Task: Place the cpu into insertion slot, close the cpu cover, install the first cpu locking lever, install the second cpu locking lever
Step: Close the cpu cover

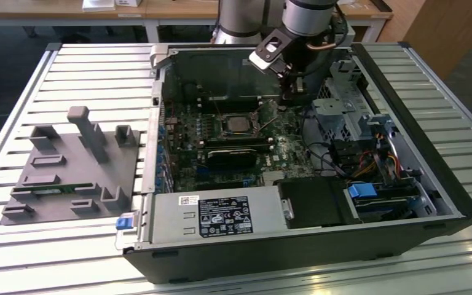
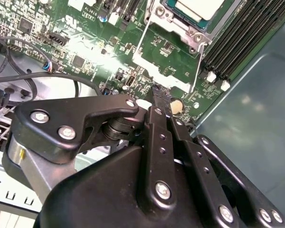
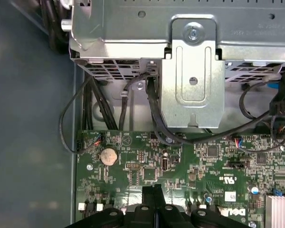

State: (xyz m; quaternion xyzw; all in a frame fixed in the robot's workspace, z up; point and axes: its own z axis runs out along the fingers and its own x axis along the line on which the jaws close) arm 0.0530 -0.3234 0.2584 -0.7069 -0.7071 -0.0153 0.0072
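Gripper (image 2: 157,91) clenched on nothing, fingertips together just above the board. The cpu (image 2: 199,7) lies in the slot (image 1: 220,123) and the opened cover (image 2: 164,76) stands tilted up between them, nearest the fingertips.

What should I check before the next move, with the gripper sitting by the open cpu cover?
1. cpu lies flat in the insertion slot: ok.
2. cpu cover closed: not ok. It stands swung open, with the board showing through its cut-out.
3. gripper shut and empty: ok.
4. Gripper touching the cover's free edge: cannot tell.
5. black cables apart from the gripper's tip: ok.
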